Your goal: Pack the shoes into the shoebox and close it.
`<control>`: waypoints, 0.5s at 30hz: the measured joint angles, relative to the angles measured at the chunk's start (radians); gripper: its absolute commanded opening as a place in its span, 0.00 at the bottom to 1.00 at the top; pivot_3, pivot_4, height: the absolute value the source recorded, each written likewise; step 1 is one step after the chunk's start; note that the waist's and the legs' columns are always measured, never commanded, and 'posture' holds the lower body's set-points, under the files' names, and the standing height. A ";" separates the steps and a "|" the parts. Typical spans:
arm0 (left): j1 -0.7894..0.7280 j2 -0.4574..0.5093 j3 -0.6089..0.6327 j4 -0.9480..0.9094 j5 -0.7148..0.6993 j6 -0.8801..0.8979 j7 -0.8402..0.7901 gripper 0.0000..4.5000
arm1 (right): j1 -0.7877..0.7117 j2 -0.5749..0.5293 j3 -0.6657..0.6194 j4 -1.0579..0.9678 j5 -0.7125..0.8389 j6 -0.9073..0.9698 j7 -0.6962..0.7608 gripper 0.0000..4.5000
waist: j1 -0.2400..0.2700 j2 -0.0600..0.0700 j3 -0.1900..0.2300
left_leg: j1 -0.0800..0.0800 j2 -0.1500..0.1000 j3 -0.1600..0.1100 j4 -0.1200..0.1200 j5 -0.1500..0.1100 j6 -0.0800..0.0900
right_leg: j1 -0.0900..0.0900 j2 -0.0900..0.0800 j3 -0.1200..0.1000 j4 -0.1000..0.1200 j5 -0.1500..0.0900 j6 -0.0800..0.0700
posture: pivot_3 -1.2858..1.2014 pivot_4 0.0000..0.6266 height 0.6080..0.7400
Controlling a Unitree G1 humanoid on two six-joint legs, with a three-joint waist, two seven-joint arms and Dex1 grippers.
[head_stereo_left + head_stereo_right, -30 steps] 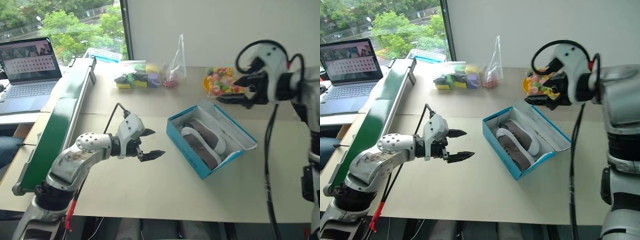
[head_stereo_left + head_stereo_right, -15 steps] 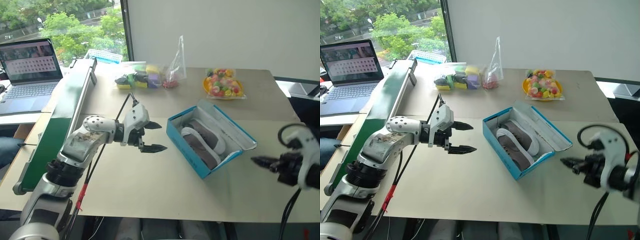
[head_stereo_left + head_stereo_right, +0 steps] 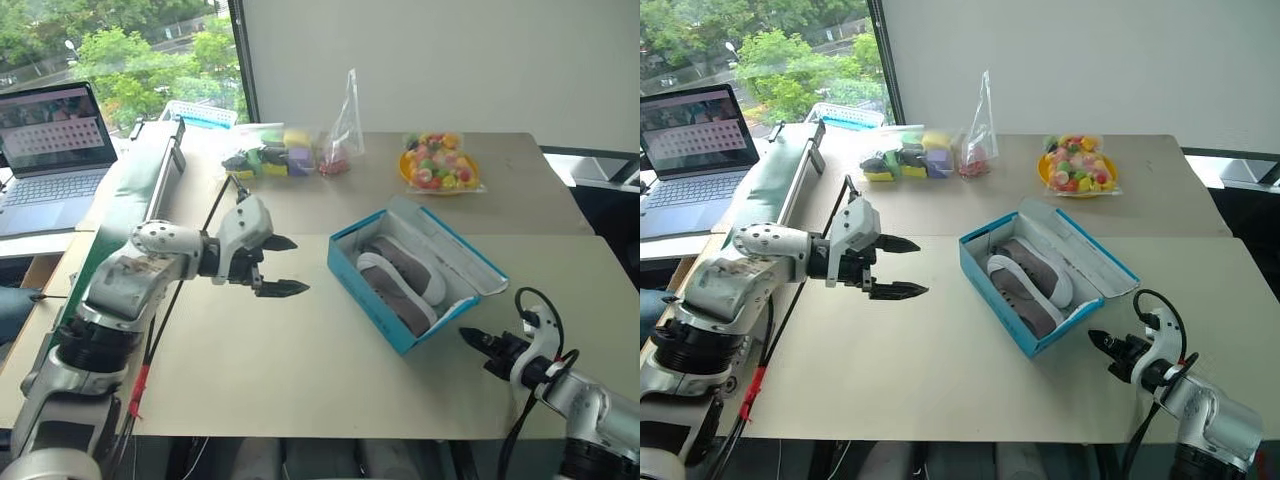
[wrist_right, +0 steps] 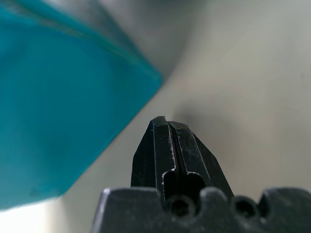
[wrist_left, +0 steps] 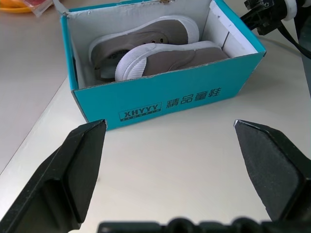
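The teal-blue shoebox (image 3: 400,318) stands open on the table, right of centre, its white-lined lid (image 3: 462,255) folded back on the far right side. Both grey shoes (image 3: 398,282) with pale soles lie side by side inside it. To the box's left, my left gripper (image 3: 298,265) hovers open and empty, pointing at the box's long lettered side (image 5: 165,99). My right gripper (image 3: 466,337) is low over the table by the box's near right corner (image 4: 58,121), fingers shut on nothing.
Clear bags of colourful items (image 3: 265,157) and a yellow dish of sweets (image 3: 435,165) sit along the table's far edge. A long green rail (image 3: 125,210) runs down the left side, with a laptop (image 3: 50,135) beyond it. The table's front edge is just behind my right gripper.
My right arm has swung down from above the box's far right to the table by its near right corner, and its fingers have shut. The left gripper rose slightly, still open.
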 measured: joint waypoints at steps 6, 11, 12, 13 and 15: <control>0.022 0.006 0.030 -0.072 -0.023 0.056 0.033 1.00 | -0.088 -0.003 -0.001 0.213 0.041 -0.201 -0.011 0.00 | -0.008 -0.007 -0.003 | 0.004 0.000 0.001 0.001 0.000 0.000 | 0.004 0.000 0.001 0.000 0.000 0.000 | 0.52 0.24 1.00; 0.036 0.018 0.045 -0.120 -0.045 0.088 0.056 1.00 | -0.168 -0.019 -0.018 0.383 0.061 -0.346 -0.015 0.00 | -0.013 -0.012 -0.005 | 0.008 0.001 0.001 0.001 0.000 0.000 | 0.007 0.000 0.001 0.000 0.001 0.000 | 0.52 0.24 1.00; 0.039 0.020 0.052 -0.130 -0.046 0.093 0.068 1.00 | -0.196 -0.026 -0.021 0.441 0.072 -0.390 -0.011 0.00 | -0.014 -0.012 -0.005 | 0.009 0.001 0.001 0.001 0.000 0.000 | 0.008 0.000 0.001 0.000 0.001 0.000 | 0.52 0.24 1.00; 0.039 0.020 0.053 -0.134 -0.046 0.093 0.076 1.00 | -0.213 -0.030 -0.020 0.472 0.074 -0.409 -0.008 0.00 | -0.016 -0.013 -0.006 | 0.009 0.001 0.001 0.001 0.000 0.000 | 0.008 0.000 0.001 0.000 0.001 0.000 | 0.52 0.24 1.00; 0.039 0.020 0.056 -0.143 -0.049 0.097 0.091 1.00 | -0.267 -0.036 -0.025 0.574 0.087 -0.460 0.013 0.00 | -0.021 -0.016 -0.007 | 0.010 0.001 0.001 0.001 0.000 0.000 | 0.009 0.000 0.001 0.000 0.001 0.000 | 0.52 0.24 1.00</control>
